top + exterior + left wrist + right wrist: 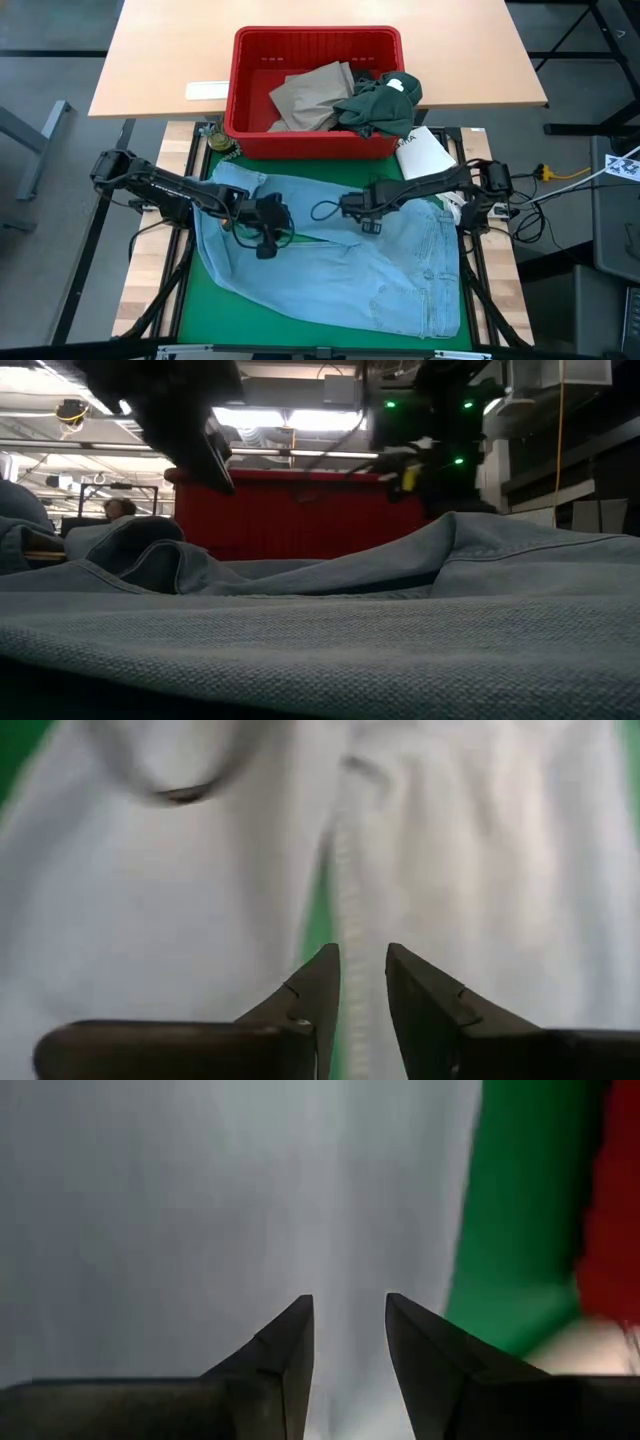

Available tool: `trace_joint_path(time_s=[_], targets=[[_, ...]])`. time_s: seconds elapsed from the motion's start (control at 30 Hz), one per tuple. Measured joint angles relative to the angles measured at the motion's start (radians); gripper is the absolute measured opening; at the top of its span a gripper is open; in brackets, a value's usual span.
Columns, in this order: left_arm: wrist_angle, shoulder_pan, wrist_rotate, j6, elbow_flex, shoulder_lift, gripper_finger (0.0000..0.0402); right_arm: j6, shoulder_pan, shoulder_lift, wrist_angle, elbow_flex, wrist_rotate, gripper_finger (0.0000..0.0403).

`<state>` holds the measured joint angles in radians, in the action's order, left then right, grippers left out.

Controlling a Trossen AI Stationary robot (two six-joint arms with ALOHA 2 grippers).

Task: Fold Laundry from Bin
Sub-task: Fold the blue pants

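The left gripper (268, 222) hangs just over the pale blue denim garment (340, 270), its two dark fingers (312, 995) parted by a narrow gap with nothing between them; under the tips runs a seam and a slit of green mat (185, 310). The right gripper (347, 207) hovers near it, over the same cloth, its fingers likewise a little apart and empty.

The garment lies spread on the mat below both grippers, rumpled on the left gripper's side, probably laid out there so that it can be flattened and folded. Beyond the grippers, at the mat's far edge, stands the bright red slotted plastic bin (245, 110), with crumpled tan khaki trousers (310, 95) and a dark green bunched garment (380, 105) inside, judged to be waiting their turn. A white flat packet (425, 152) lies between the bin and the right arm.

The low view is mostly filled with denim folds, so the table surface is hidden. Whether more laundry sits under the tan and green pieces cannot be seen. Part of the light garment is covered by the arms.
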<state>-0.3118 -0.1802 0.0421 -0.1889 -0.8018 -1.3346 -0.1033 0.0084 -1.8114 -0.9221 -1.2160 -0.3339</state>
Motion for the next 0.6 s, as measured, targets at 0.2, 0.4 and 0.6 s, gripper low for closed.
trace_joint_path(time_s=[0.2, 0.4, 0.6], targets=[[0.111, -0.118, 0.013, -0.089, 0.055, 0.000, 0.0051, 0.161, -0.045, -0.026, 0.196, 0.000, 0.065, 0.0127], [0.175, -0.232, 0.162, -0.182, 0.112, -0.028, 0.0016, 0.208, -0.057, -0.062, 0.259, -0.001, 0.052, 0.0127], [0.191, -0.294, 0.200, -0.250, 0.137, -0.127, 0.0004, 0.216, -0.057, -0.114, 0.275, 0.000, 0.029, 0.0127]])
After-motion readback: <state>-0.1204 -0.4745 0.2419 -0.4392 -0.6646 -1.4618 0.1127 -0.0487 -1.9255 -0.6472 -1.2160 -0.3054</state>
